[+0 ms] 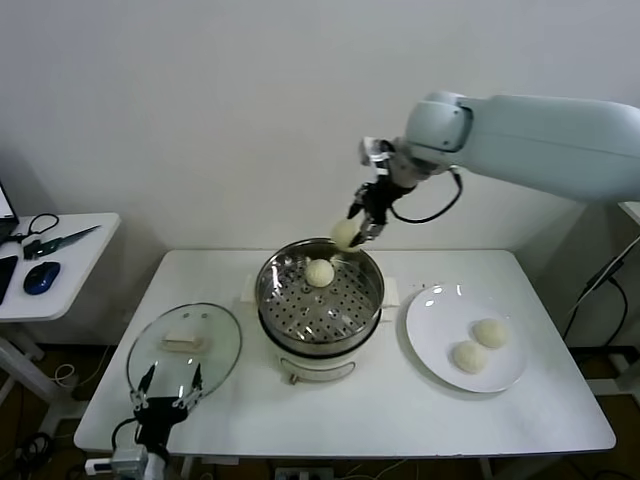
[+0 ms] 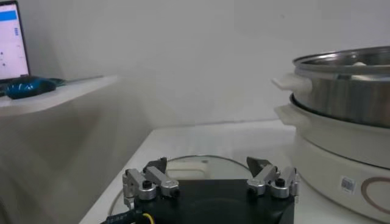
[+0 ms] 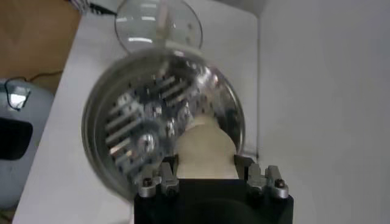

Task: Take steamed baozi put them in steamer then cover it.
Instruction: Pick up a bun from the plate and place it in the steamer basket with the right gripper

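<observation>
My left gripper (image 1: 168, 385) hangs spread wide at the table's (image 1: 400, 420) near edge, over one round glass lid (image 1: 185, 345). Two smooth pale buns (image 1: 481, 345) sit on one flat white plate (image 1: 440, 310) to the right. One bun (image 1: 319, 272) rests on the shiny steamer's (image 1: 320, 300) holed floor. My right gripper (image 1: 356, 232) pinches a fourth bun (image 1: 345, 234) above the steamer's far rim.

Place: a robot test room or lab, staged as a kitchen corner.
Walls: bare, plain white, behind the right gripper (image 1: 362, 222).
Worktop: white table (image 1: 400, 400) below that claw, carrying cooking ware only.
Office signs: side desk (image 1: 60, 255) far left of the claw, with mouse (image 1: 41, 277), cables.
</observation>
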